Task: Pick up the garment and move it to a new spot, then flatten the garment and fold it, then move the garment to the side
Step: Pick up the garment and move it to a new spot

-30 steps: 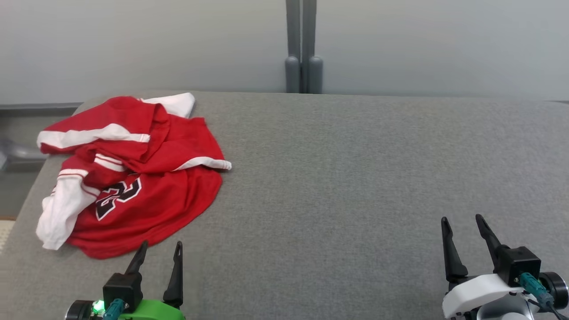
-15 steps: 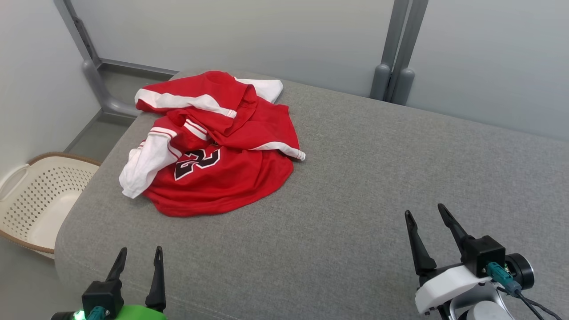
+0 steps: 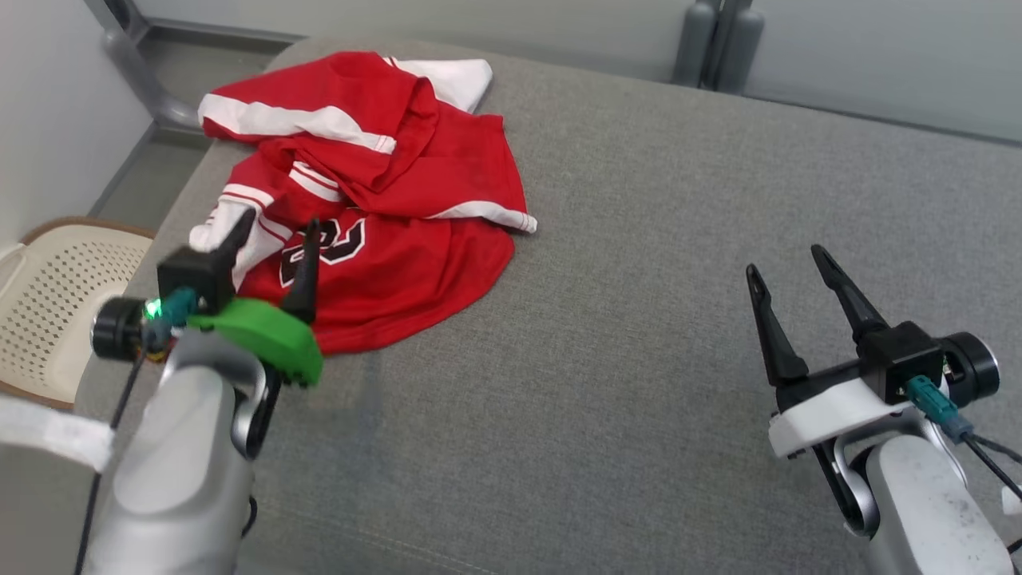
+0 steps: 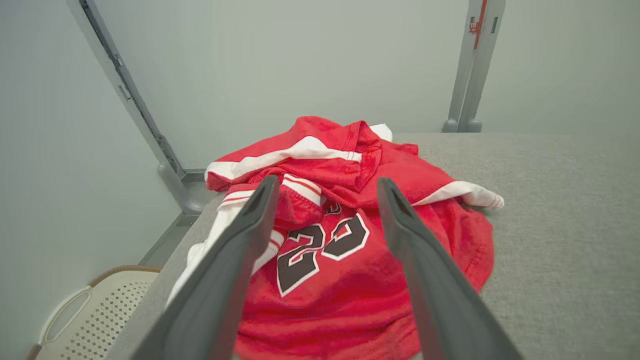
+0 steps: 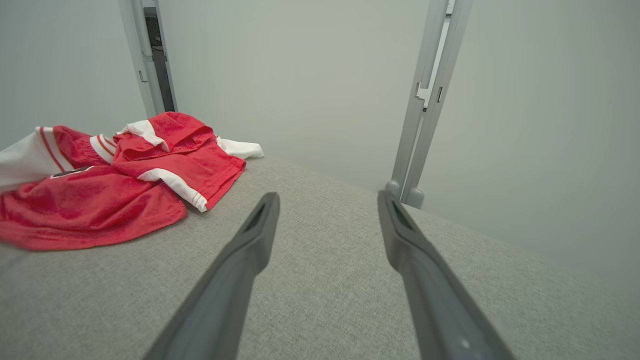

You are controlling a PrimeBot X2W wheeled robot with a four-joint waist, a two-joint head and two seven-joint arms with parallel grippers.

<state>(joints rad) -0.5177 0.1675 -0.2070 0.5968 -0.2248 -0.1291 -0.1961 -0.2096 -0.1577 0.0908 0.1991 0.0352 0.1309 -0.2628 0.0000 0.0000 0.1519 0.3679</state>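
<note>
The crumpled red garment (image 3: 431,263) is seen heaped at the far left corner of the grey fabric worktop (image 3: 639,319), the left pincer (image 3: 279,222) held spread and empty at its near edge, the right pincer (image 3: 786,262) likewise spread, well apart.

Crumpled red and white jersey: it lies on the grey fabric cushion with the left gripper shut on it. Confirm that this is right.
Wrong in one respect: the left gripper is open, not shut on anything. The left wrist view shows its two dark fingers spread apart over the crumpled red and white jersey, which does lie on the grey fabric cushion.
</note>
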